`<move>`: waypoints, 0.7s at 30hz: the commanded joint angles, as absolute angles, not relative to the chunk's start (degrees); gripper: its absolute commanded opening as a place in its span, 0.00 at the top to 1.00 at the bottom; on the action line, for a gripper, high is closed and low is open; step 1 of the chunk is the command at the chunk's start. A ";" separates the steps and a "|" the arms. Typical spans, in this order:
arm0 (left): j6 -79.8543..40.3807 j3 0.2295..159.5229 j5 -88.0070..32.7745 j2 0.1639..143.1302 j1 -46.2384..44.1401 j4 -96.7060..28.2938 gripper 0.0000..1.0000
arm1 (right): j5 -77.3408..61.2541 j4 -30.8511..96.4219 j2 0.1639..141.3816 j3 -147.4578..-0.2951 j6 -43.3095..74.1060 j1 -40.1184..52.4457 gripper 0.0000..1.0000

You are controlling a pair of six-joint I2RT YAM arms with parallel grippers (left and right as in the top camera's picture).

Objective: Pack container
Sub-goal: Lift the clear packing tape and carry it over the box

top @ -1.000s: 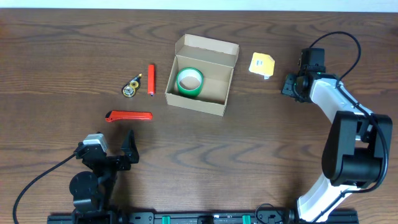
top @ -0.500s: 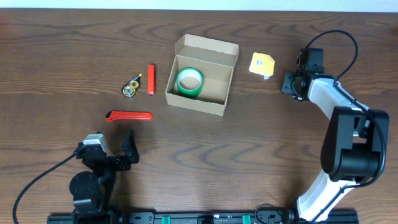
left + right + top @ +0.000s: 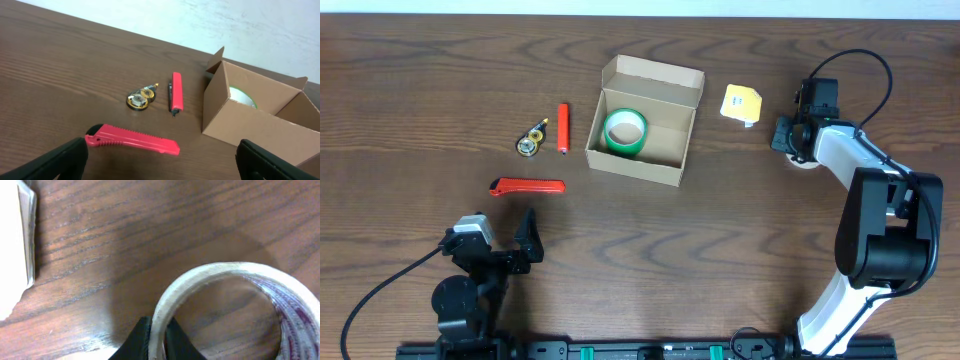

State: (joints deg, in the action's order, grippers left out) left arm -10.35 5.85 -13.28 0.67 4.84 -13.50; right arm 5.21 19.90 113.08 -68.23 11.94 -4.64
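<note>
Sitting open midway along the far edge of the table (image 3: 410,80), the container (image 3: 635,170) held a green roll (image 3: 624,132), the left gripper (image 3: 500,228) gaped near the near edge, and the right wrist view showed the right gripper (image 3: 157,337) pinching the wall of a pale tape roll (image 3: 210,270).

Matt cardboard container (image 3: 668,138), wood-grain table (image 3: 420,80)

Work surface: a dark brown table (image 3: 740,250) with wood grain running left to right fills the overhead view. Beyond its far edge stands a plain pale wall (image 3: 210,20), faintly mottled. Lighting is even and diffuse, casting only soft shadows.
</note>
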 commanded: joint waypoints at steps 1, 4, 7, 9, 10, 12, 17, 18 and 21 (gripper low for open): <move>-10.31 4.34 -12.69 0.27 5.23 -13.85 0.05 | 4.10 22.79 113.21 -71.37 11.94 -4.80 0.99; -10.31 4.34 -12.69 0.27 5.23 -13.85 0.04 | 3.33 27.83 112.51 -76.07 11.94 -4.75 0.99; -10.33 4.34 -12.69 0.27 5.23 -13.85 0.05 | 1.83 33.47 111.31 -81.93 11.94 -4.38 0.99; -10.33 4.34 -12.69 0.27 5.23 -13.82 0.05 | 0.34 37.32 110.28 -86.50 11.94 -3.62 0.99; -10.33 4.34 -12.69 0.27 5.23 -13.85 0.05 | -0.36 39.03 109.86 -88.66 11.94 -3.09 0.99; -10.33 4.34 -12.69 0.27 5.23 -13.85 0.05 | -1.98 42.41 108.81 -93.30 11.94 -1.54 0.99; -10.33 4.34 -12.69 0.27 5.23 -13.85 0.05 | -4.60 47.00 106.24 -102.02 11.94 5.91 0.99; -10.33 4.34 -12.69 0.27 5.23 -13.85 0.05 | -4.58 47.22 106.00 -102.80 11.94 7.84 0.99; -10.33 4.34 -12.69 0.27 5.23 -13.85 0.05 | -4.56 47.16 105.75 -103.74 11.92 14.46 0.99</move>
